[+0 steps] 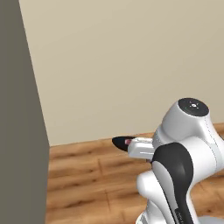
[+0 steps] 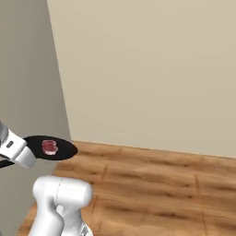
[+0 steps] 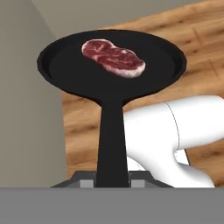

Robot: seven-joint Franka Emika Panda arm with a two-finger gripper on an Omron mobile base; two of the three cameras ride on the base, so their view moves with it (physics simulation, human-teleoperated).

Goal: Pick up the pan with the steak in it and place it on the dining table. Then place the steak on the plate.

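The black pan (image 3: 111,61) hangs in the air above the wooden floor, held level. The red-pink marbled steak (image 3: 113,57) lies in its far half. The pan's long handle (image 3: 112,140) runs straight down into my gripper (image 3: 112,178), which is shut on it. From the left base view the pan (image 1: 119,142) sticks out to the left of the white hand, with a bit of steak (image 1: 128,141) showing. In the right base view the pan (image 2: 51,149) and steak (image 2: 49,146) sit right of the hand (image 2: 16,150). The dining table and the plate are out of view.
A tall grey panel (image 1: 19,131) stands close on the left, right next to the pan. A plain beige wall (image 2: 152,69) rises behind. Wooden floor (image 2: 152,184) stretches below and to the right.
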